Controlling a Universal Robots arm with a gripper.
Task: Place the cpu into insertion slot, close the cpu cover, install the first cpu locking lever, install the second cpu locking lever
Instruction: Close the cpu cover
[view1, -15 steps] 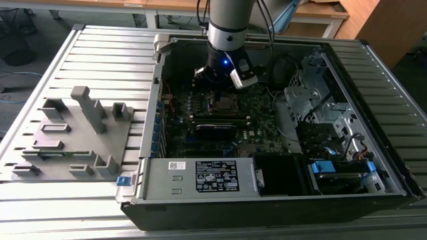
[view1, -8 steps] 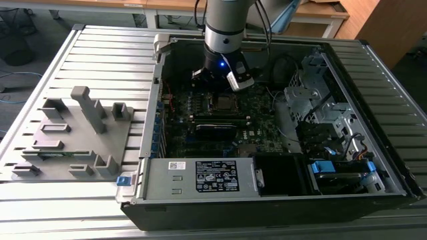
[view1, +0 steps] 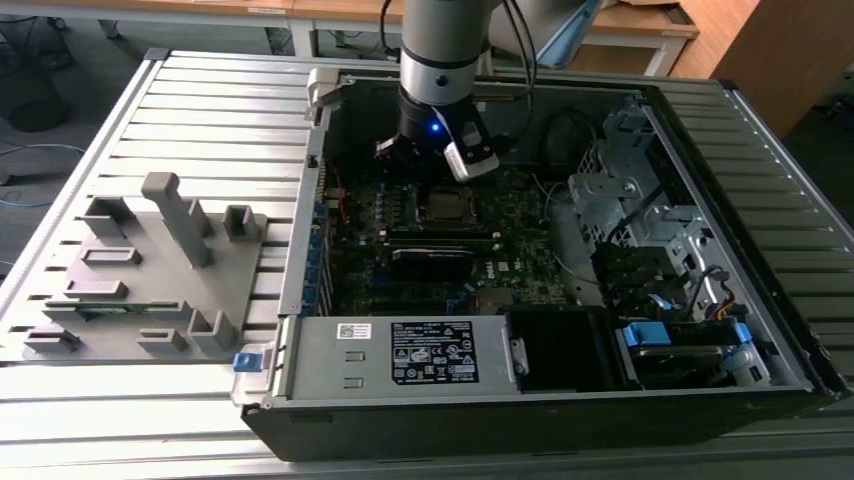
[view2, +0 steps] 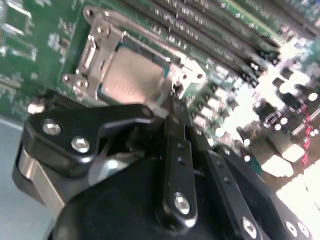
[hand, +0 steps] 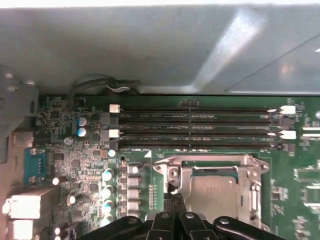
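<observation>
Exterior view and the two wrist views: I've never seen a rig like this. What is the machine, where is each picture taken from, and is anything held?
The exterior view, from a separate camera, shows one robot arm reaching into an open computer case lying on a slatted table, a grey holder at that view's left. Both wrist views come from cameras riding on the arm, looking past its gripper at the circuit board. The cpu sits with the cpu cover down over it. The gripper's tip is at the cover's corner; whether it grips anything I cannot tell.
</observation>
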